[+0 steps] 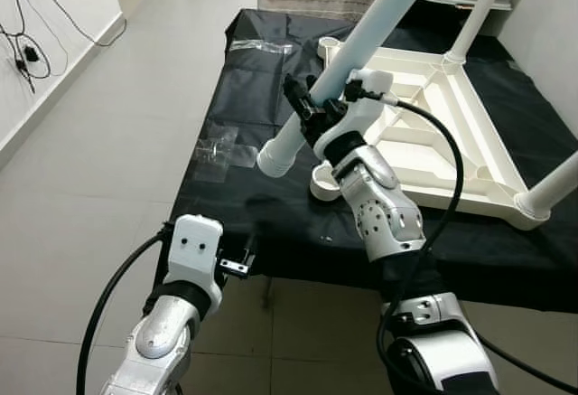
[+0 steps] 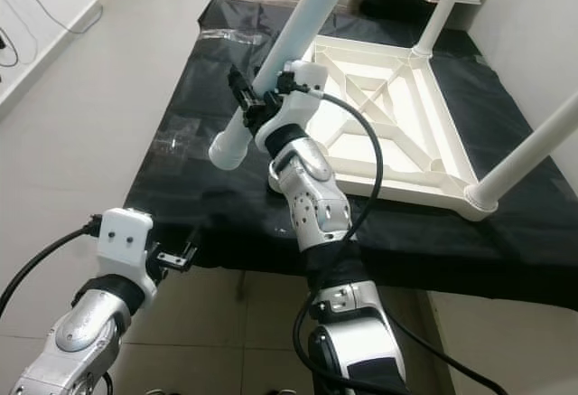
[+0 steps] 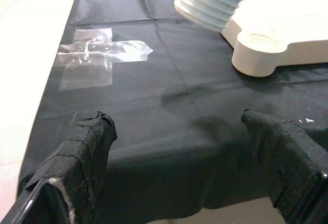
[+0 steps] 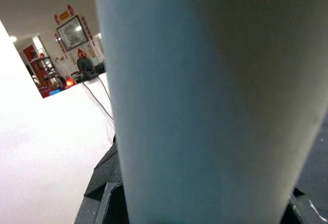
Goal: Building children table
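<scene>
White plastic children's table (image 1: 452, 115) lies inverted on the black-covered tabletop (image 1: 244, 196), two legs fitted. Right gripper (image 1: 307, 106) clamps a third leg (image 1: 348, 56), its threaded end hanging over the cloth left of the empty corner socket (image 1: 323, 181). Left gripper (image 3: 179, 162) hovers released at the tabletop edge near clear tape (image 3: 97, 55).

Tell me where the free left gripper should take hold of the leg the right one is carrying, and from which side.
Grip the white leg on its smooth shaft just above the ribbed lower end, from the robot's left; the right gripper already holds it higher up.
</scene>
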Robot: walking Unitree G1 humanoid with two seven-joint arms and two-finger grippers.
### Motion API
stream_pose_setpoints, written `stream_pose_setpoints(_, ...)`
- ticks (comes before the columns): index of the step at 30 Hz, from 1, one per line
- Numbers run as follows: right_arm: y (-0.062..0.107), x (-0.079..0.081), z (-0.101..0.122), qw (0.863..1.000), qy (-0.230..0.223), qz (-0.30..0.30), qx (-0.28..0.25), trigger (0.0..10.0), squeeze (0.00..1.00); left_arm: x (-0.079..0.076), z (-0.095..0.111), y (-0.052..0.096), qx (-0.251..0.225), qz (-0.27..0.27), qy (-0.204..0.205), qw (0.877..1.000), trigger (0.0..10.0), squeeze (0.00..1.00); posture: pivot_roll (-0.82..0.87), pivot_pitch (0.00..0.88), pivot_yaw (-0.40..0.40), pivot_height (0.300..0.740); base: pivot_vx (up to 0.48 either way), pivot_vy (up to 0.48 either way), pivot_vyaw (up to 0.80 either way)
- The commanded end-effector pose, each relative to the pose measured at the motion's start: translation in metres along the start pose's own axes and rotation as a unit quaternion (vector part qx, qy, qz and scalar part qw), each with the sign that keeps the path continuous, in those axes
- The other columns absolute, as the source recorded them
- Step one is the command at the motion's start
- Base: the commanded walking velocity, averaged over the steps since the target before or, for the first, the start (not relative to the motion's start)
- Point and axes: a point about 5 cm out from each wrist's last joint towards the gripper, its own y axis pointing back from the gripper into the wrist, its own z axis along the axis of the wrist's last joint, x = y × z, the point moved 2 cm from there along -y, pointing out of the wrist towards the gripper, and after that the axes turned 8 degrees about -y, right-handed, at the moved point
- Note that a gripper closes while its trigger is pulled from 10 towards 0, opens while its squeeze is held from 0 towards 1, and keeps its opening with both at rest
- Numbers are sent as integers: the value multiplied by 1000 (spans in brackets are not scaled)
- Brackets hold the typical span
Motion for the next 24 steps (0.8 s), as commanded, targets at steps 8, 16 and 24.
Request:
stream_pose_setpoints(8, 0, -3, 0, 1000, 18, -8, -14, 10000, 0, 15, -6, -1, 12, 38, -7, 999, 10000, 0, 96, 150, -94, 740, 156, -192, 0)
stream_pose_setpoints(16, -2, -3, -3, 999, 24, -14, -19, 10000, 0, 17, -10, 1, 17, 47, -12, 999, 10000, 0, 94, 154, -95, 740, 381, -267, 0)
stream_pose_setpoints(24, -2, -1, -5, 1000, 28, -5, -14, 10000, 0, 31, -14, 3, 30, 90, 1, 995, 10000, 0, 92, 156, -98, 740, 0, 0, 0)
